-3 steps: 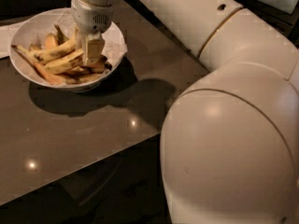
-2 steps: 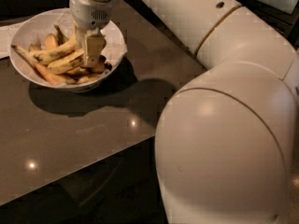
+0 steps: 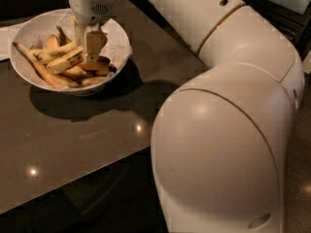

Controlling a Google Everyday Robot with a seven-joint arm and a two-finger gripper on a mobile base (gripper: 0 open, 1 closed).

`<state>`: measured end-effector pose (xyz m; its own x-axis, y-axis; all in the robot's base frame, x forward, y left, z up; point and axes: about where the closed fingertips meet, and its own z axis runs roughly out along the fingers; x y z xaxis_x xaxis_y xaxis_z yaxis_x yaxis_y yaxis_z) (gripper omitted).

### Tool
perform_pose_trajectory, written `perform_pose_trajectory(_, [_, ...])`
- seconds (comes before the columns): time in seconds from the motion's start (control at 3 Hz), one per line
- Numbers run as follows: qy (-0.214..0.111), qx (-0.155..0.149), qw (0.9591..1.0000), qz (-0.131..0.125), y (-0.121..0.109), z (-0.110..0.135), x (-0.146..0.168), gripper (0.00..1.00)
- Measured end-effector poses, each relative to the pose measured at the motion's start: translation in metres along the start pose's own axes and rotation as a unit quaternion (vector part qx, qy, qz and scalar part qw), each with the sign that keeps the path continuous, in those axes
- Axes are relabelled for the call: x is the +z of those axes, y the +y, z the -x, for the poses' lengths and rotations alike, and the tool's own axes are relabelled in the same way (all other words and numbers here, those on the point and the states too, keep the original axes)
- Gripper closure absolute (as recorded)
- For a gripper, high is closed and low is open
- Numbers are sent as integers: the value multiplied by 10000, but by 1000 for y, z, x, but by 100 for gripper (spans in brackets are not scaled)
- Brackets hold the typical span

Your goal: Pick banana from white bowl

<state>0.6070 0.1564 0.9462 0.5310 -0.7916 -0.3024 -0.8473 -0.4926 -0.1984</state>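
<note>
Whether the jaws are closed I cannot tell. The gripper (image 3: 86, 45) reaches down inside the white bowl (image 3: 29, 30), at the banana (image 3: 56, 51) lying among the others there. The lift has just begun, I judge, so most of the lift-out remains

Gripper (image 3: 90, 51) among bananas (image 3: 62, 62) inside white bowl (image 3: 29, 32)

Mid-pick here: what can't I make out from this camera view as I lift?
1. Camera view: the gripper, down in the white bowl, covers the right end of the banana, so any contact there is hidden.
2. Camera view: the arm blocks the right side of the table.
3. Camera view: the white sheet is cut off by the left edge.
</note>
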Motion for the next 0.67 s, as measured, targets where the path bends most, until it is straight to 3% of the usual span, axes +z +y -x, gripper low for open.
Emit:
perform_pose_trajectory(0.33, [21,-68,9997,-219,-8,10,-10,100])
perform_pose_trajectory(0.67, [47,257,9986,-457,-28,42,-31,100])
